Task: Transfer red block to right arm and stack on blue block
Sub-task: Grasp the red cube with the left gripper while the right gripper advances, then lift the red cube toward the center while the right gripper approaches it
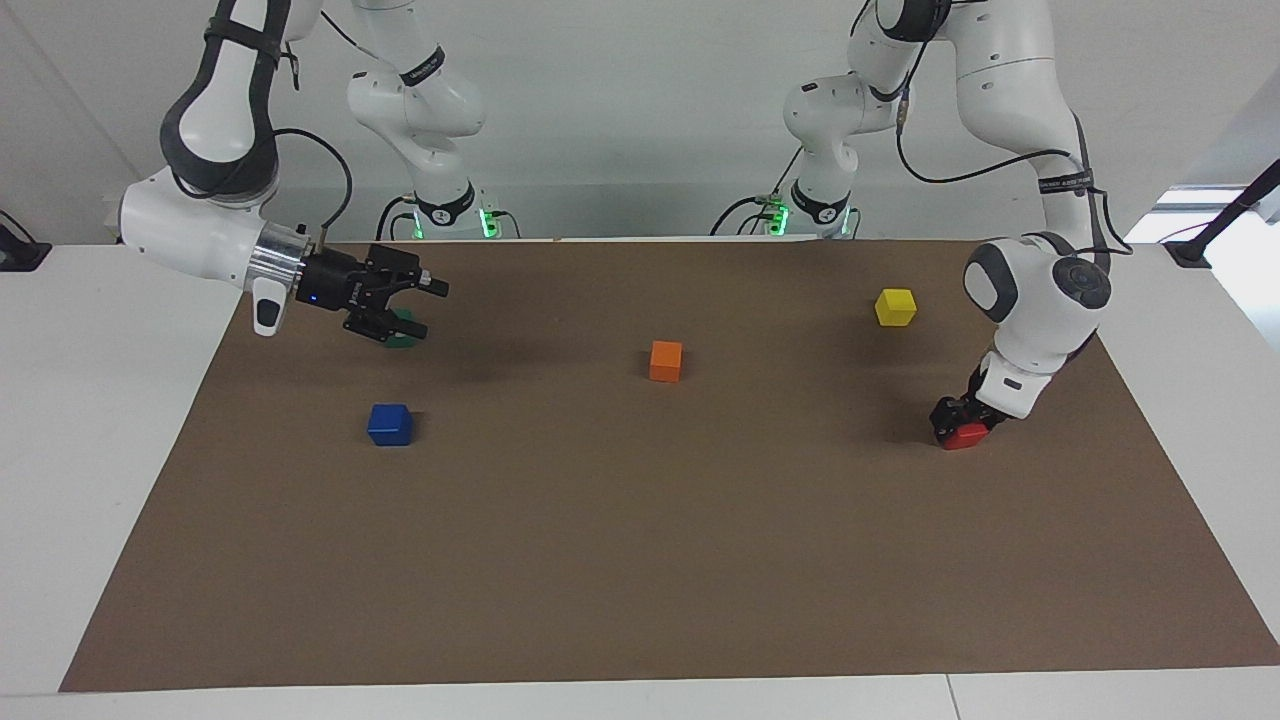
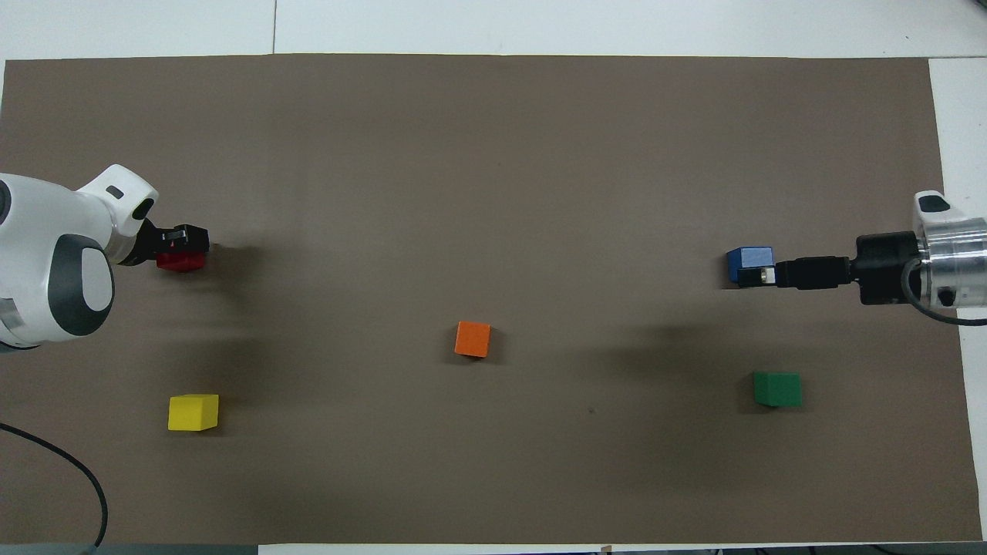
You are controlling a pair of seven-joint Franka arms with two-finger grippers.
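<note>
White table (image 1: 120,420), its middle covered by a brown paper mat (image 1: 640,560) reaching nearly edge to edge.

On the mat, five small cubes, well apart:
- red block (image 1: 966,436), toward the left arm's end, on the mat.
- yellow cube (image 1: 895,306), same end, nearer to the robots than the red block.
- orange cube (image 1: 666,360), about mid-table.
- blue block (image 1: 390,424), toward the right arm's end, roughly as far from the robots as the red block.
- green cube (image 2: 777,388), same end, nearer to the robots than the blue block; partly hidden in the facing view.

All sit flat, none stacked.
</note>
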